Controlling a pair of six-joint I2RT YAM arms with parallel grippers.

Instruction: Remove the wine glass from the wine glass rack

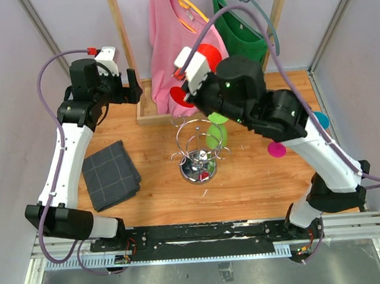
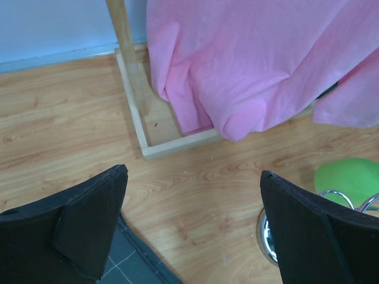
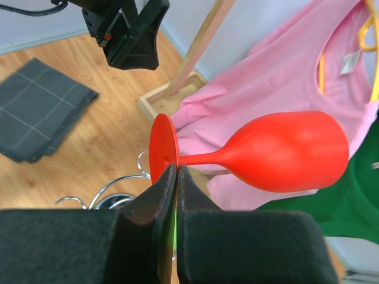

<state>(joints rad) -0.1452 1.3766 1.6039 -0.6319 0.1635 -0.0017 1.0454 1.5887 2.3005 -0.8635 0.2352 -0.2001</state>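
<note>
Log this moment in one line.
right gripper: shut on red wine glass foot | glass: off rack | left gripper: open, empty

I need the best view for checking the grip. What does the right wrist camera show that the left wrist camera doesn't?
Right wrist only: the red wine glass, its foot pinched in the shut right gripper, plus a green shirt. Left wrist only: a green glass. Both: pink shirt, wooden frame, grey cloth, chrome rack, open left gripper.
</note>
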